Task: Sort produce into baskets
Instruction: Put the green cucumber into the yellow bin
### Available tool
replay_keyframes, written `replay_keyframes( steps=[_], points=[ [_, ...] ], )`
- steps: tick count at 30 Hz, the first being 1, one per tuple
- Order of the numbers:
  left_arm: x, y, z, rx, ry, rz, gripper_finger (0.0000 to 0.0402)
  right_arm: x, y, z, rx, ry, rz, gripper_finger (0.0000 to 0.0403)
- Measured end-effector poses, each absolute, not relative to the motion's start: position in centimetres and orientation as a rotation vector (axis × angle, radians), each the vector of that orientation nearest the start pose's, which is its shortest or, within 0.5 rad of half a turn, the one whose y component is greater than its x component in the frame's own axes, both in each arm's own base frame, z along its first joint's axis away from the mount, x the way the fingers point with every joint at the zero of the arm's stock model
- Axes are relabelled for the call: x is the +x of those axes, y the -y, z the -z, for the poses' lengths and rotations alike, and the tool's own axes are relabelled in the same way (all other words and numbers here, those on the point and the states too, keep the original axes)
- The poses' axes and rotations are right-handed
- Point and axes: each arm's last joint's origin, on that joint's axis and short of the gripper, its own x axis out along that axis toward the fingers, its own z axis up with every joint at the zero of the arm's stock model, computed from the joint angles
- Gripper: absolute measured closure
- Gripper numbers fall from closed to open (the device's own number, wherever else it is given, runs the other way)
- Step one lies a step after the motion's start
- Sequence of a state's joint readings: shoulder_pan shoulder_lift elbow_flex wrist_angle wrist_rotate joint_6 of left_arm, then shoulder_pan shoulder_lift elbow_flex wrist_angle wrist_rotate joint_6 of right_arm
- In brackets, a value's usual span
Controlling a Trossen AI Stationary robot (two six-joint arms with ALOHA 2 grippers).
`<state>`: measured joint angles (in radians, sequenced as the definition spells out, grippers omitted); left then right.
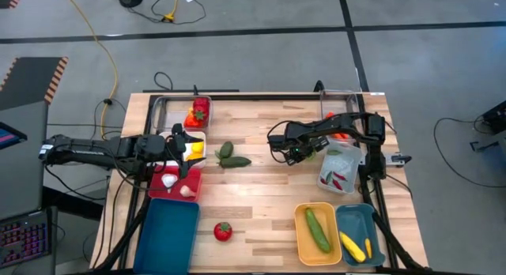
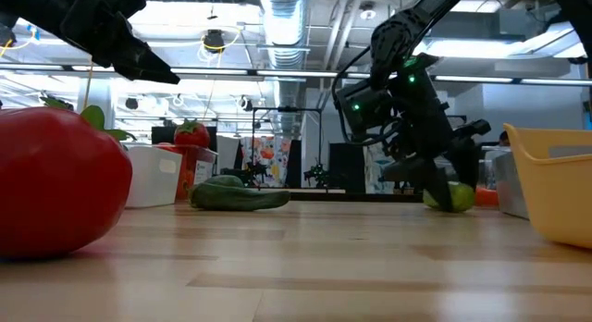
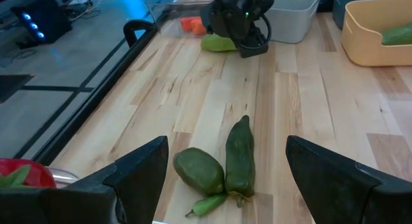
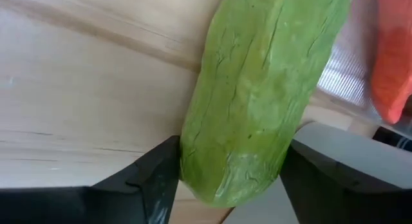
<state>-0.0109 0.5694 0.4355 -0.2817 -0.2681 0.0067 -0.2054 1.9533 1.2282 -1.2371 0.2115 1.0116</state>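
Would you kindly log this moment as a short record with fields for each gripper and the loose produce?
right gripper: low at the table, fingers either side of a light green cucumber
left gripper: open, above the baskets on the table's left side
loose produce: dark green vegetables mid-table; tomato near the front edge
orange-yellow basket: holds one cucumber

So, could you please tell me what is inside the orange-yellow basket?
The orange-yellow basket holds one green cucumber, lying lengthwise. Whatever the cucumber covers on the basket floor cannot be seen.
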Motion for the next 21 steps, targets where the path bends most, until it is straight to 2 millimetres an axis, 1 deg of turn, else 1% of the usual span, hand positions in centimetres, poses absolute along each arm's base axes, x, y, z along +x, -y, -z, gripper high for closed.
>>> replay_keyframes(
  steps=[6,8,11,15,18,21],
  points=[
    [13.6,-0.6,-23.4,0.065,-0.413,-0.252,0.01,29.8,6.6,-14.2,0.606,-1.664,1.186,0.0161],
    [13.6,-0.6,-23.4,0.065,-0.413,-0.252,0.01,29.8,6.4,-14.3,0.594,-1.676,1.164,0.0164],
    [13.6,-0.6,-23.4,0.064,-0.413,-0.252,0.01,30.3,6.0,-15.0,0.563,-1.686,1.111,0.0165],
    [13.6,-0.6,-23.4,0.062,-0.413,-0.252,0.01,31.7,5.3,-16.7,0.518,-1.666,1.025,0.0166],
    [13.6,-0.6,-23.4,0.06,-0.412,-0.253,0.01,33.0,4.3,-18.6,0.472,-1.643,0.945,0.0167],
    [13.6,-0.6,-23.4,0.06,-0.412,-0.253,0.01,34.1,2.9,-20.7,0.428,-1.618,0.868,0.0167]
  ],
)
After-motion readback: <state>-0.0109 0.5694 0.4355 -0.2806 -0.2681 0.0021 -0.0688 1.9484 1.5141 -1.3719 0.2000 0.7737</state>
